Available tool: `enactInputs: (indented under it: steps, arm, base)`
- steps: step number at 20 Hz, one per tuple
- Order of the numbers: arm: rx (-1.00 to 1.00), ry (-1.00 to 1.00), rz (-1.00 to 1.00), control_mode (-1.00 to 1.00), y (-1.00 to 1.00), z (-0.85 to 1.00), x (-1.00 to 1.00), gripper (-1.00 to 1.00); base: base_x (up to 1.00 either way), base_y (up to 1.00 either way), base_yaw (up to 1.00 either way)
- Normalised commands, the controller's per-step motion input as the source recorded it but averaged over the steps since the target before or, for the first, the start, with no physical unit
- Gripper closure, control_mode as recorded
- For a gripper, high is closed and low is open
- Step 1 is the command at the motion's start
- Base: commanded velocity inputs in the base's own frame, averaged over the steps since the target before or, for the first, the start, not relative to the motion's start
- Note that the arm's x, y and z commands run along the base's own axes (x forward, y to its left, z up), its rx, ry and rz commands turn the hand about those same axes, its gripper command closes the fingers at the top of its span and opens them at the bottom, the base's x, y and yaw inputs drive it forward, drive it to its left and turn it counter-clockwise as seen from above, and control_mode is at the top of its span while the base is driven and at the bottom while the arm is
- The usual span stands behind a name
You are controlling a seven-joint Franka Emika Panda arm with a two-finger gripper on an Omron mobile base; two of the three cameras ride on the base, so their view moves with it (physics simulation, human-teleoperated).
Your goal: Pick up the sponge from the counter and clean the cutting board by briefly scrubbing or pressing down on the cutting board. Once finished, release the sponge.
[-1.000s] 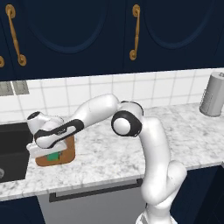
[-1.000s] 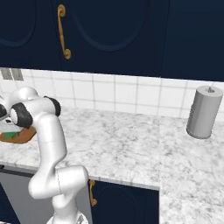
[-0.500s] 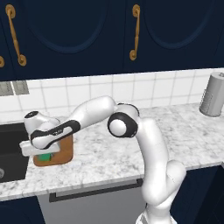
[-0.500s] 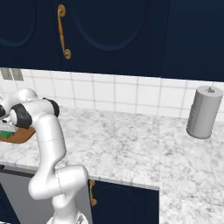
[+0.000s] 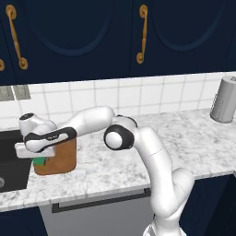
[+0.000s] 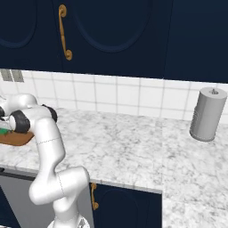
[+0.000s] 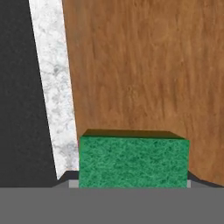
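Note:
My gripper (image 7: 133, 180) is shut on the sponge (image 7: 133, 162), a green block held between the dark fingertips (image 7: 65, 177). The sponge (image 5: 39, 161) hangs low over the left edge of the cutting board (image 5: 62, 157), a brown wooden slab on the marble counter (image 5: 115, 170). In the hand view the cutting board (image 7: 144, 65) spreads out beyond the sponge, with a strip of counter (image 7: 54, 87) on its left. Whether the sponge touches the wood is hidden by the hand. The right base view has the cutting board (image 6: 15, 139) and a sliver of the sponge (image 6: 3, 132) at the far left.
The dark sink basin (image 5: 9, 159) lies just left of the board, and the same sink (image 7: 17, 87) borders the counter strip in the hand view. A grey paper-towel roll (image 6: 205, 115) stands far right by the tiled wall. Blue cabinets hang overhead.
The hand has carried the sponge leftward across the cutting board, from its middle to its left edge by the sink.

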Motion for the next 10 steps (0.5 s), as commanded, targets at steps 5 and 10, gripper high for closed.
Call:
enactInputs:
  steps: [5,10]
  arm:
    - [0.00,0.00,-0.03,-1.00,-0.65,-0.09,0.43,1.00]
    - [0.00,0.00,0.00,-1.00,-0.98,-0.53,0.09,1.00]
  base:
    - [0.00,0.00,0.00]
    - [0.00,0.00,0.00]
